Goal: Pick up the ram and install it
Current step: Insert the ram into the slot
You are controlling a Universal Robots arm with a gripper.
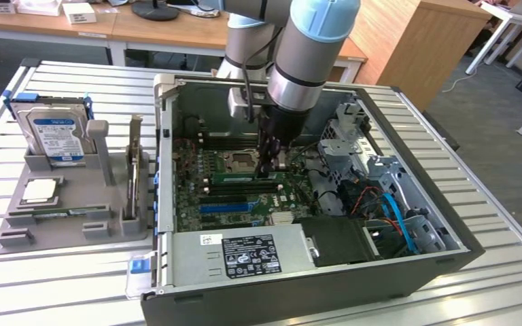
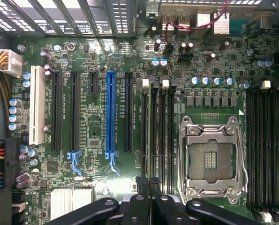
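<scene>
Tool [image 1: 268, 170] is down inside the PC case [image 1: 166, 136], fingers closed on the ram [image 1: 241, 178], by the look of it. The green stick lies lengthwise along the DIMM slots [image 2: 157, 126], right beside the open CPU socket [image 2: 209, 157] on the mobo [image 2: 97, 140]. Can't tell if it's fully seated.

Step in hand, I'd say: insertion, w/ pickup done. That calls for the stick square to the slot, notch lined up, and a straight even push.

Case sits mid-table [image 1: 488, 204]. Parts tray [image 1: 62, 234] w/ the hard drive [image 1: 57, 132] is near the table edge at the exterior view's left.
</scene>
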